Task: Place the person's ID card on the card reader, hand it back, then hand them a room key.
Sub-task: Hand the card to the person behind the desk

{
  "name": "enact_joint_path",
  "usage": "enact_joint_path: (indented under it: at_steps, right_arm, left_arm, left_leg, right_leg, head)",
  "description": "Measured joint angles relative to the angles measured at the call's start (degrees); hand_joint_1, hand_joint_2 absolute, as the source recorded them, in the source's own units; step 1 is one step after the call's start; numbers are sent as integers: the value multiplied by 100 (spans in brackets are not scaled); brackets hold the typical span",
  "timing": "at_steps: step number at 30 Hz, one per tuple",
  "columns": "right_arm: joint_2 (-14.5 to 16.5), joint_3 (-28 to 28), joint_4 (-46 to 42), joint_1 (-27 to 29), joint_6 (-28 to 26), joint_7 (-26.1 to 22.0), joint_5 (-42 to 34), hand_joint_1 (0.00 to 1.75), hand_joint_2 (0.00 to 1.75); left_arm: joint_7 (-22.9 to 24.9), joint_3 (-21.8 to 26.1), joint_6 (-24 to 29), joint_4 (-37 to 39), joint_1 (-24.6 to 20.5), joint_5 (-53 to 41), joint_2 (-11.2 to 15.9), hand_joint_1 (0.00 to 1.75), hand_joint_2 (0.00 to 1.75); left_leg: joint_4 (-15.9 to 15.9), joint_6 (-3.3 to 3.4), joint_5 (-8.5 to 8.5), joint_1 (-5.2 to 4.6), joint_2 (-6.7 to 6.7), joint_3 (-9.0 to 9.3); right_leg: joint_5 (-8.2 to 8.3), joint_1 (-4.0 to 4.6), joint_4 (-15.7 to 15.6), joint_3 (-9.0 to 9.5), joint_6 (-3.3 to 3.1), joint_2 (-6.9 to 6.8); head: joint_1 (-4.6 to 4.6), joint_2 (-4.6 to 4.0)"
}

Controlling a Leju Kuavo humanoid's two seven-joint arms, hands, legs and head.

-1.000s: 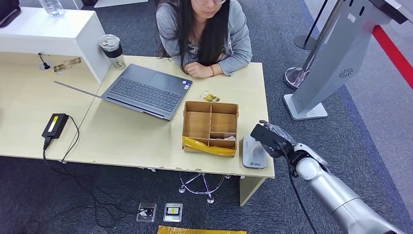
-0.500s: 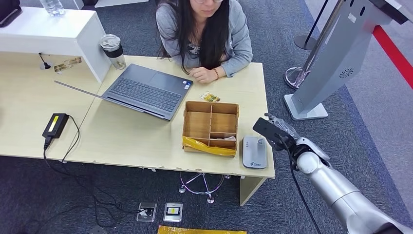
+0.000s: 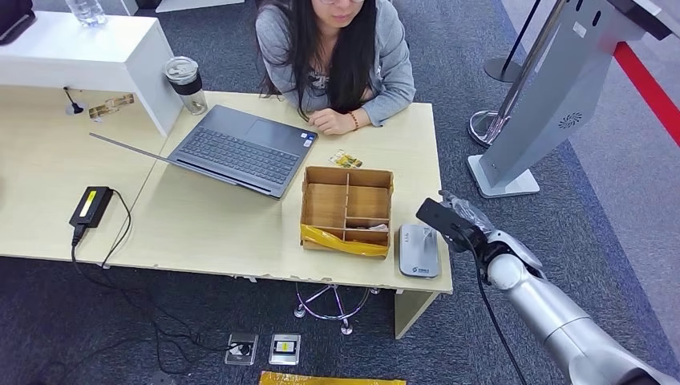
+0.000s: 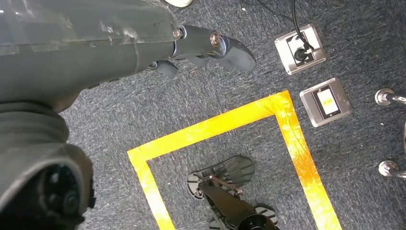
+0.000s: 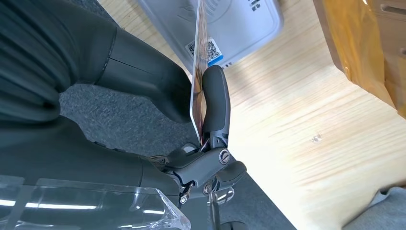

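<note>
**Robot body, appearance**

Right arm [image 3: 553, 317]: smooth silver tube ending in a rounded silver wrist joint, with a black cable running alongside. Right hand [image 3: 449, 223]: black, under a clear plastic cover. Its fingers [image 5: 215, 103] are dark grey with round silver screw heads at the base. Left hand [image 4: 143, 43]: grey taped cover, darker fingers, silver screws.
</note>
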Motion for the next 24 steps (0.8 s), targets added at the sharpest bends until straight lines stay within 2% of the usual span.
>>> enact_joint_path:
  at_steps: [24]
  right_arm:
    - [19,-61,41,19,175,9,-56,175,175]
  left_arm:
    - [-24,0,28,0,0,-41,-3,0,0]
  left_leg:
    - [0,0,0,0,3,6]
  right_leg:
    - [1,0,0,6,0,5]
  head:
    - [0,0]
